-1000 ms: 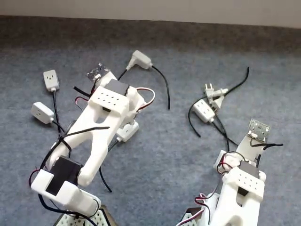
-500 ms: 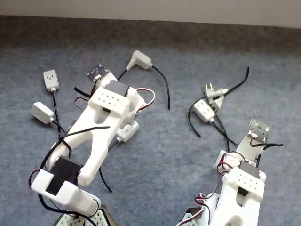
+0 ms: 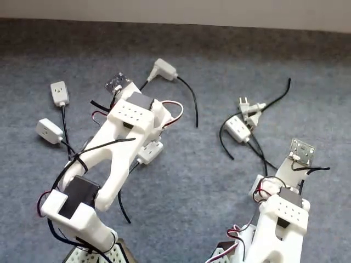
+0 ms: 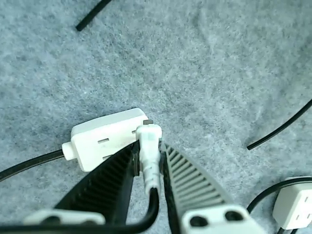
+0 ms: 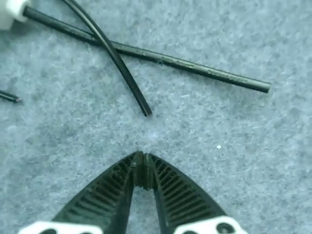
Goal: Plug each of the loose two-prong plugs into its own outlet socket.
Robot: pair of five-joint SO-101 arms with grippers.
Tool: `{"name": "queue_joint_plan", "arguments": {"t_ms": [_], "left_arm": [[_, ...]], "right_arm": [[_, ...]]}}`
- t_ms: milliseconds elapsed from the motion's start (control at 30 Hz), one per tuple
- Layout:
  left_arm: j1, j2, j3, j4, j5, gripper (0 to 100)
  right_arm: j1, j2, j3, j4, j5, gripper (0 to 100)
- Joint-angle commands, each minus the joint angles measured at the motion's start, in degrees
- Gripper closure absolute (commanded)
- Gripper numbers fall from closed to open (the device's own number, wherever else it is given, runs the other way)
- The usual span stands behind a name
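Not much besides the job stuff on my feeds. Everything sits on a grey surface [image 3: 203, 181] with a fuzzy, felt-like or short carpet nap, and up close from both wrist cams it looks mottled light and dark. Along the far edge of the overhead cam the cover turns into a darker band [image 3: 219, 35], brownish grey, and past that there's a pale strip [image 3: 219, 11], can't tell what. One tiny white speck [image 5: 218, 146] sits on the nap.

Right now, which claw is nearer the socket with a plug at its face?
Left. The left claw holds the plug at that socket; the right claw sits shut over carpet, well away.
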Motion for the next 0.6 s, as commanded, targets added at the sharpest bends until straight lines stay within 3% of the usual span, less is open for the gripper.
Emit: {"name": "queue_joint_plan", "arguments": {"t_ms": [0, 167, 567], "left_arm": [[-0.40, 0.04, -2.15, 3.78, 0.53, 99], [-0.40, 0.13, -5.23, 9.49, 0.53, 99], [-0.04, 0.66, -5.49, 9.05, 0.53, 99]], "right_arm": [[0.04, -0.57, -0.22, -0.92, -0.35, 99.1], [0.04, -0.57, -0.22, -0.92, -0.35, 99.1], [0.04, -0.57, -0.22, -0.92, -0.35, 99.1]]}}
